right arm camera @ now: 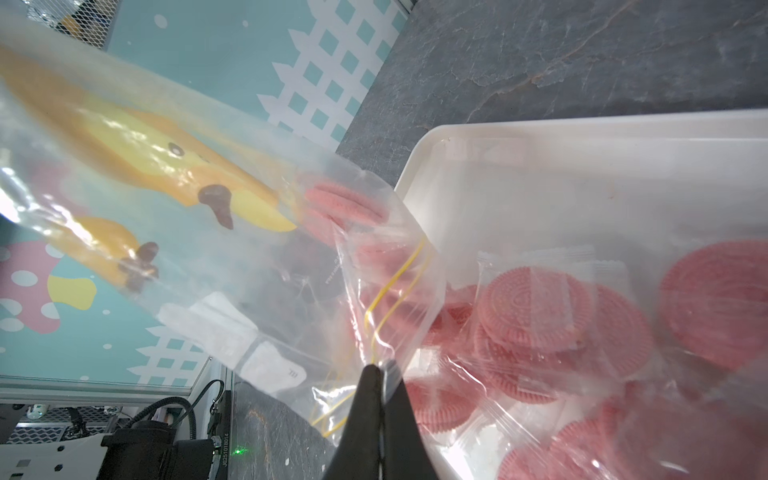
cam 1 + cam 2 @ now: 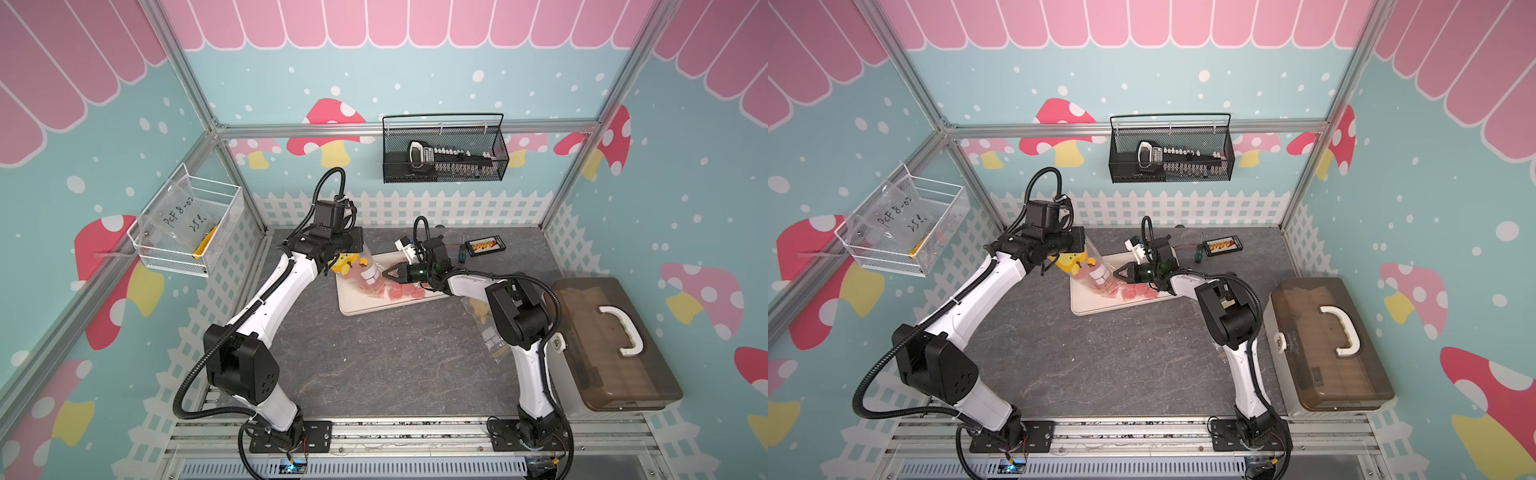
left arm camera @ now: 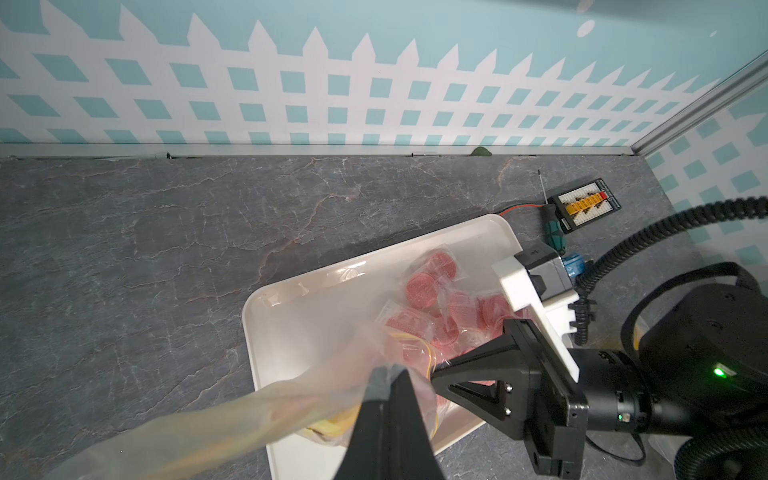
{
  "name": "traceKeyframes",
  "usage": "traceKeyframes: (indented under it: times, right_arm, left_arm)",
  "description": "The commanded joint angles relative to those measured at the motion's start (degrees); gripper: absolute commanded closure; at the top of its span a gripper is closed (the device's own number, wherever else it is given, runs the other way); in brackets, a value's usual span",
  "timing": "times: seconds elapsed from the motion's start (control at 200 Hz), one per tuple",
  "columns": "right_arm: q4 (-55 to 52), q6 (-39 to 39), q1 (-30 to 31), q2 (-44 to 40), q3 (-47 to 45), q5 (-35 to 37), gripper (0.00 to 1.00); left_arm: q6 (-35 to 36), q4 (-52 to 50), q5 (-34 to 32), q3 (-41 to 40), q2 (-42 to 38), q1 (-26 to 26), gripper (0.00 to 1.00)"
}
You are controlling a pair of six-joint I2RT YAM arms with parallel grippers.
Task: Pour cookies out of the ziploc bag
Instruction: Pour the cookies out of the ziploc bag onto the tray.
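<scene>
- Two robot arms: left arm, right arm.
- Two ziploc bags.
- One white tray.
- Pink cookies: a dozen or more, overlapping in bag and tray, no exact count possible.
- Two wall baskets: black basket, white basket.
- One lidded case, one screwdriver, one connector board.

**Left pincer**: mostly hidden under its wrist, left of centre in both top views.
**Bag**: near end blurred in left wrist view.
**Cookies**: several cropped by frame edge, right wrist view.
</scene>
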Motion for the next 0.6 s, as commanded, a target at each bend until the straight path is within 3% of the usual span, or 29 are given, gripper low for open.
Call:
traceKeyframes:
  times: [0.0,0.595]
  right_arm:
    - [1.5,1.2,0.3,1.7,1.1,-0.4,0.99]
    - [2.1,2.2,0.4,3.1,2.8,-1.0,0.99]
  left_arm:
    - [1.1,0.4,0.6,2.2,-1.0,-0.4,1.00]
    - [4.1,-0.5,-5.4,1.1,-1.0,-1.1,1.00]
